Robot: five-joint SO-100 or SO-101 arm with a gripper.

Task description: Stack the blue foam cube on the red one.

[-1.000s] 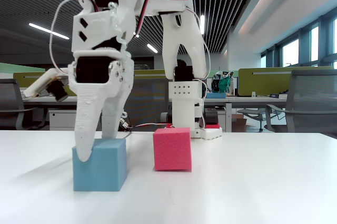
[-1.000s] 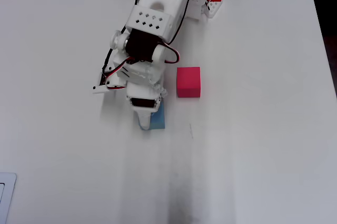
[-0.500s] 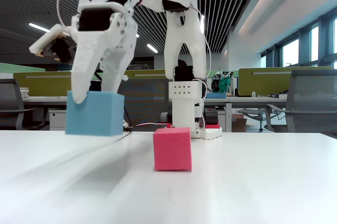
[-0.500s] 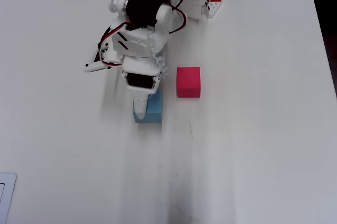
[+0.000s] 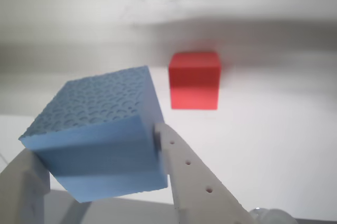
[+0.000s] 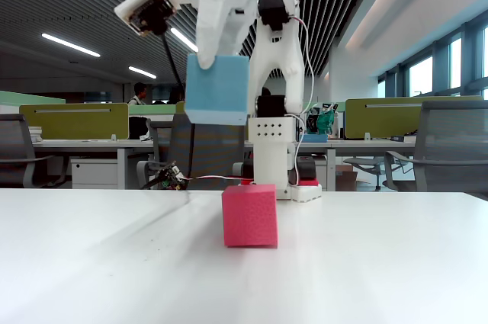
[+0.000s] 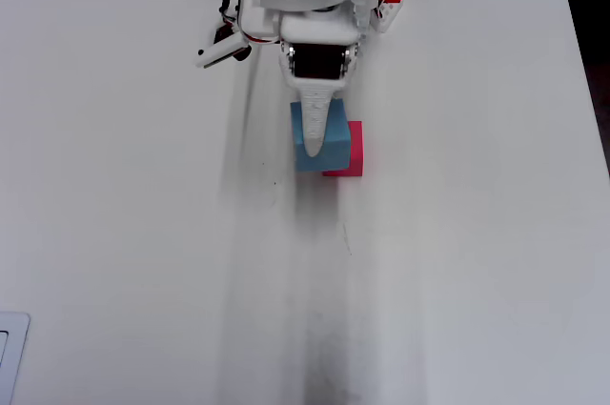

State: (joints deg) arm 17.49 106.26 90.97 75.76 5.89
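The blue foam cube [image 6: 217, 89] hangs in the air, well above the table, with my gripper [image 6: 216, 61] shut on it. In the wrist view the blue foam cube [image 5: 100, 134] sits between the two white fingers [image 5: 192, 179], tilted. The red one [image 6: 249, 215] rests on the white table [image 6: 381, 263], below and slightly right of the held cube. From overhead the blue foam cube [image 7: 335, 143] overlaps the left part of the red one [image 7: 355, 152], and the upper finger of my gripper [image 7: 315, 143] covers the blue cube's middle. The red one [image 5: 194, 79] lies ahead in the wrist view.
The arm's white base [image 6: 271, 156] stands at the table's far edge behind the cubes, seen also overhead [image 7: 381, 5]. A pale object [image 7: 8, 357] sits at the overhead view's lower-left corner. Office desks and chairs fill the background.
The gripper lifted the blue cube off the table, carried it higher and rightward, and now holds it over the red cube's left side. The red cube stayed put.
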